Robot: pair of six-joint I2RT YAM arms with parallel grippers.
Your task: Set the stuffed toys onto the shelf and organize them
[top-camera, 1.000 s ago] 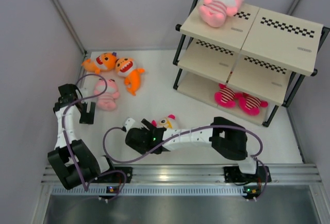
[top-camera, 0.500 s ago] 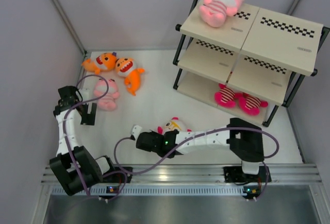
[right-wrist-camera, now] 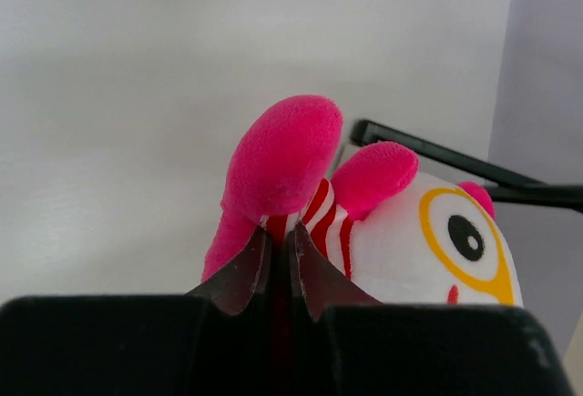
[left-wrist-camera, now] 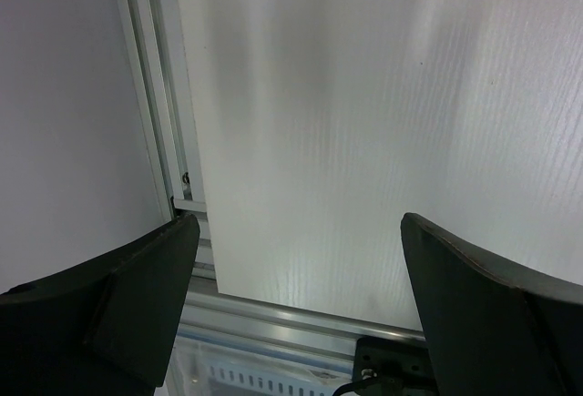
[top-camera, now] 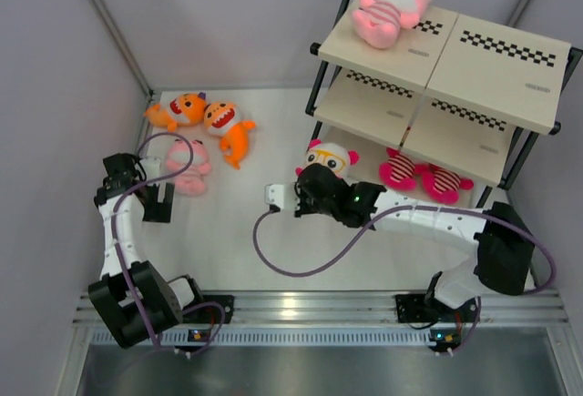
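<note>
Magenta plush (top-camera: 424,177) on the bottom board of the shelf (top-camera: 474,61) is half hidden by the tier above, so we cannot count it. The right gripper (right-wrist-camera: 278,258) pinches a magenta-and-white toy (right-wrist-camera: 401,232) at the shelf's left front leg. Well left of the shelf, the left gripper (left-wrist-camera: 291,309) gapes empty beside one pale pink toy (top-camera: 187,167). A second pale pink one (top-camera: 387,10) lies on the shelf's top board, and two orange sharks (top-camera: 228,128) lie far left.

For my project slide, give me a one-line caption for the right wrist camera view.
Right tool shut on a magenta-and-white striped plush toy, the shelf's black frame behind it.
</note>
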